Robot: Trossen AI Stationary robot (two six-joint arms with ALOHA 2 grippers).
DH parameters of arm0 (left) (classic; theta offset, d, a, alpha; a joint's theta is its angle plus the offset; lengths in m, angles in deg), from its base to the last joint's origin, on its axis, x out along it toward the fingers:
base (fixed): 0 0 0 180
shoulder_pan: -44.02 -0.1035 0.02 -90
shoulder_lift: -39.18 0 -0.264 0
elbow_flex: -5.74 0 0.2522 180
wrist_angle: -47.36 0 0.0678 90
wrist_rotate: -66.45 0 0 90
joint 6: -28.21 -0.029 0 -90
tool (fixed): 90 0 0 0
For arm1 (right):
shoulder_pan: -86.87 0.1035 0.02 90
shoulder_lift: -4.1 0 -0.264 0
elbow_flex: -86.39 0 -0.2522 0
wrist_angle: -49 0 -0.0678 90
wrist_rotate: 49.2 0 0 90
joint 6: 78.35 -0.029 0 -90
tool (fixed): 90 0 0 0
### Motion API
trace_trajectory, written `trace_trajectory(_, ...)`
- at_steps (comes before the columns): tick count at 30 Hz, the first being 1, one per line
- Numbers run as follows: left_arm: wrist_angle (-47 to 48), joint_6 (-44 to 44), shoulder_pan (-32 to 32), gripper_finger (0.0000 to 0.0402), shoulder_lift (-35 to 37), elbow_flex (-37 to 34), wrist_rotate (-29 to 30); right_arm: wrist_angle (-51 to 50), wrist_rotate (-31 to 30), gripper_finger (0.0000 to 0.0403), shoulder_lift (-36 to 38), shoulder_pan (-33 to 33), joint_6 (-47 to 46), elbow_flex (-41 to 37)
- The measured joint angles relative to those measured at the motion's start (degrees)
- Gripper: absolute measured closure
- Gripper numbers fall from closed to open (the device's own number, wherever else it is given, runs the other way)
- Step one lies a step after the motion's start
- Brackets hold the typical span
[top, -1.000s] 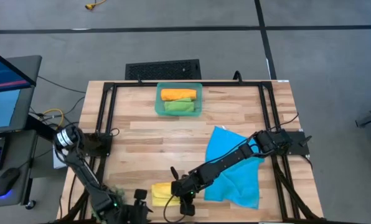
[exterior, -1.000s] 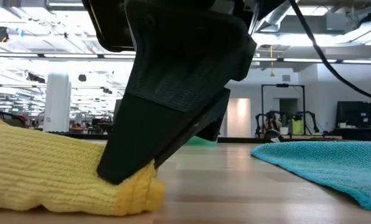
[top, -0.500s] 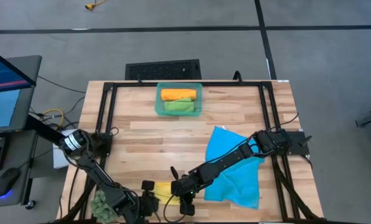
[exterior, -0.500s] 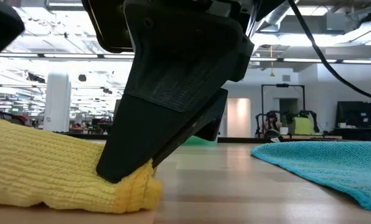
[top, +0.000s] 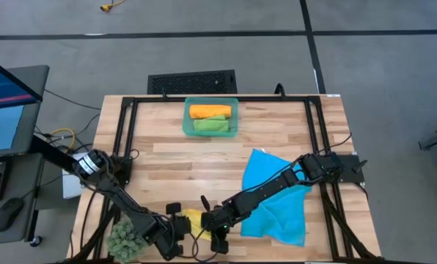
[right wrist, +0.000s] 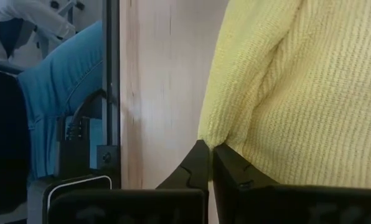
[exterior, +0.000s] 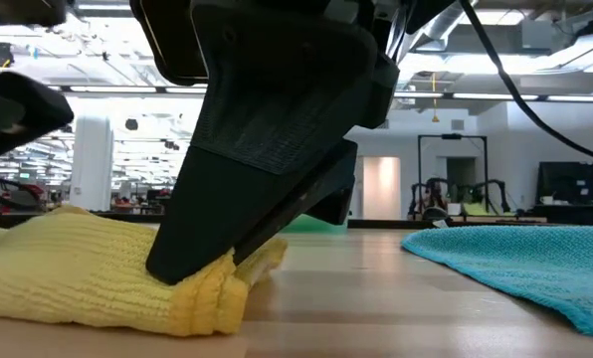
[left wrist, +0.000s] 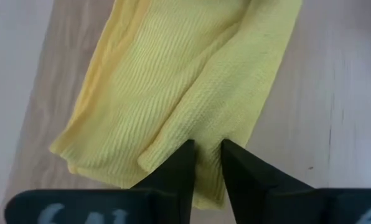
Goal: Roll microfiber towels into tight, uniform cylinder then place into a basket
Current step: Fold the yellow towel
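Observation:
The yellow towel [top: 195, 220] lies loosely bunched by the table's near edge; it also fills the left wrist view [left wrist: 179, 81]. My left gripper [top: 179, 224] sits at its left end, fingers a narrow gap apart with towel between them. My right gripper [top: 217, 221] is shut on its right end. The blue towel [top: 277, 194] lies spread out on the table under my right arm. The basket [top: 235, 117] at the far middle holds an orange roll [top: 210, 111] and a green roll [top: 211, 125]. My left gripper has a strip of the yellow towel near its end edge [left wrist: 207, 146] between its two fingertips [left wrist: 187, 155]. The fingers slant down onto it from the table's left. The towel lies on the table. One layer or several, I cannot tell. My right gripper pinches a puckered fold at the towel's edge [right wrist: 211, 134] between its shut fingers. They slant down from the table's right, and one finger [exterior: 207, 254] bears on the towel's right end. That end [exterior: 202, 298] is bunched on the table.
A spiky green plant ball [top: 123, 236] sits at the near left corner beside my left arm. A black frame [top: 123, 132] runs along the table's sides. A person's jeans-clad leg [right wrist: 61, 81] shows beyond the table edge. Bare wood lies between the basket and the towels.
My left gripper has gone down and away from the table's near edge, onto the yellow towel's left end, uncovering the plant ball. The towel's right end has puckered up a little beside the right finger.

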Motion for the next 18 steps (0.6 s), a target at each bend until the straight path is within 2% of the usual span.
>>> trace_trajectory(4,0.0,3.2,-1.1,0.0332,0.2,-0.6,-3.1,0.0,0.0,0.0377,0.0,0.0,0.0,0.0)
trace_trajectory(12,0.0,6.7,-1.4,0.0336,0.1,-0.8,-5.7,-1.5,-0.2,0.0353,1.1,0.0,0.4,0.0)
trace_trajectory(18,0.1,7.5,-1.4,0.0336,0.0,-0.9,-6.2,-5.8,-4.8,0.0352,4.6,-0.4,4.1,0.0)
